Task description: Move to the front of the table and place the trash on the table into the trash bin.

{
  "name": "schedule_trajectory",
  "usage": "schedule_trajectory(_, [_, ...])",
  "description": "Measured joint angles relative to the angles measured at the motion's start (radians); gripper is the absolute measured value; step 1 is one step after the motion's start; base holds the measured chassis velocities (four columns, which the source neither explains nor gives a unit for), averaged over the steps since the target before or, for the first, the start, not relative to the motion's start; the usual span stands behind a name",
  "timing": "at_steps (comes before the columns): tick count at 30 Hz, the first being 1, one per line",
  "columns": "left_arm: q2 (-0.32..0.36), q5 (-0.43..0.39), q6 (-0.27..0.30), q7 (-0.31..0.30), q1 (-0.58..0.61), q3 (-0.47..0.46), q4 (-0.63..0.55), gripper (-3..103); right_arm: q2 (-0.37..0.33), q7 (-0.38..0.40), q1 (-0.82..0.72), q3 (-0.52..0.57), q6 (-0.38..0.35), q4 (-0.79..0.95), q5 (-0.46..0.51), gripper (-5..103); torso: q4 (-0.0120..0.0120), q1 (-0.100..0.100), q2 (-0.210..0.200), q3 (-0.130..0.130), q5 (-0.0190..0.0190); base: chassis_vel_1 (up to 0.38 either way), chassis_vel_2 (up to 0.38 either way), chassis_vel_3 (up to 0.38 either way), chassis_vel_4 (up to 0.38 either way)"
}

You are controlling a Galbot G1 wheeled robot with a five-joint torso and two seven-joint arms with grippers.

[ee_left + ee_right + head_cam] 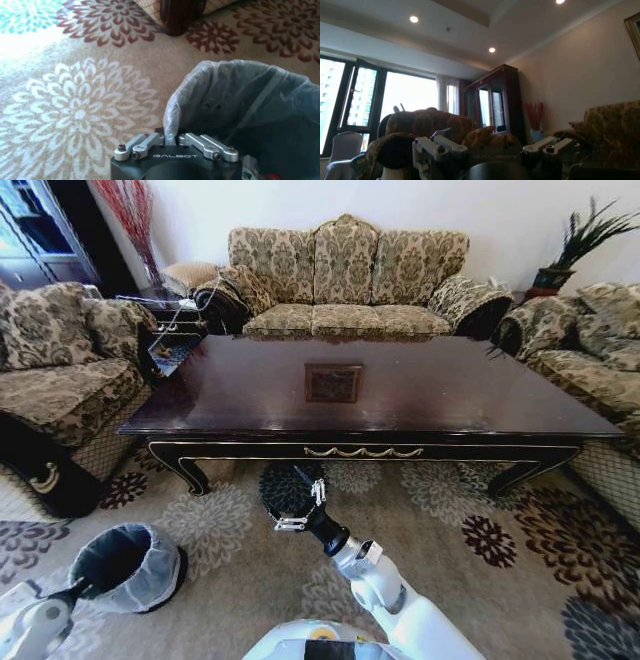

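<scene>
The left gripper [171, 144] pinches the bag-lined rim of the trash bin [128, 565], at eight o'clock on the carpet [230, 570]. The right gripper [298, 505], fingers spread and empty, hovers at six o'clock before the table [430, 395].

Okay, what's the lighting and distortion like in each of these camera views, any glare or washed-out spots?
Head view: wide-angle bending of the edges; the table top mirrors the sofa with soft glare. Left wrist view: the carpet washes out at one corner; the trash bin bag shines faintly. Right wrist view: blown-out windows, dim backlit furniture, bright ceiling spotlights.
</scene>
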Motion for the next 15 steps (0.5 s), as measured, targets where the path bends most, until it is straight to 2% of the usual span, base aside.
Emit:
schedule_trajectory(1, [0.0, 0.0, 0.0, 0.0, 0.0, 0.0, 0.0, 15, 0.0, 0.0, 0.0, 0.0, 0.0, 0.0, 0.0, 100, 0.0, 0.0, 0.0, 0.0, 0.0, 0.0, 0.0, 0.0, 0.0])
schedule_trajectory(3, [-0.007, 0.003, 0.027, 0.023, 0.018, -0.01, -0.023, 25, 0.006, 0.01, -0.005, 0.005, -0.012, -0.002, 0.001, 100, -0.0001, 0.0, 0.0, 0.0, -0.0011, 0.0, 0.0, 0.0, 0.0])
schedule_trajectory(6, [-0.011, 0.015, 0.039, 0.036, 0.029, -0.014, -0.035, 30, 0.009, 0.012, -0.01, 0.006, -0.016, -0.003, 0.001, 100, -0.0002, 0.0, 0.0, 0.0, -0.0013, 0.0, 0.0, 0.0, 0.0])
schedule_trajectory(7, [-0.017, 0.032, 0.047, 0.044, 0.041, -0.017, -0.05, 41, 0.013, 0.013, -0.016, 0.008, -0.017, -0.003, 0.001, 100, -0.0002, 0.0, 0.0, 0.0, -0.0015, 0.0, 0.0, 0.0, 0.0])
schedule_trajectory(9, [-0.021, 0.037, 0.05, 0.046, 0.048, -0.019, -0.061, 41, 0.014, 0.014, -0.019, 0.008, -0.018, -0.002, 0.001, 100, -0.0001, 0.0, 0.0, 0.0, -0.0017, 0.0, 0.0, 0.0, 0.0])
schedule_trajectory(10, [-0.028, 0.039, 0.059, 0.05, 0.057, -0.023, -0.081, 52, 0.015, 0.016, -0.022, 0.009, -0.018, -0.002, 0.001, 100, 0.0, 0.0, 0.0, 0.0, -0.0019, 0.0, 0.0, 0.0, 0.0])
schedule_trajectory(12, [-0.036, 0.039, 0.064, 0.052, 0.066, -0.026, -0.102, 52, 0.015, 0.017, -0.024, 0.01, -0.018, -0.002, 0.001, 100, -0.0001, 0.0, 0.0, 0.0, -0.002, 0.0, 0.0, 0.0, 0.0])
schedule_trajectory(13, [-0.05, 0.043, 0.068, 0.051, 0.08, -0.033, -0.139, 63, 0.015, 0.018, -0.026, 0.016, -0.018, -0.002, 0.001, 100, 0.0001, 0.0, 0.0, 0.0, -0.0011, 0.0, 0.0, 0.0, 0.0])
schedule_trajectory(15, [-0.058, 0.049, 0.069, 0.05, 0.086, -0.036, -0.163, 63, 0.014, 0.018, -0.028, 0.021, -0.017, -0.002, 0.002, 100, 0.0002, 0.0, 0.0, 0.0, -0.0008, 0.0, 0.0, 0.0, 0.0])
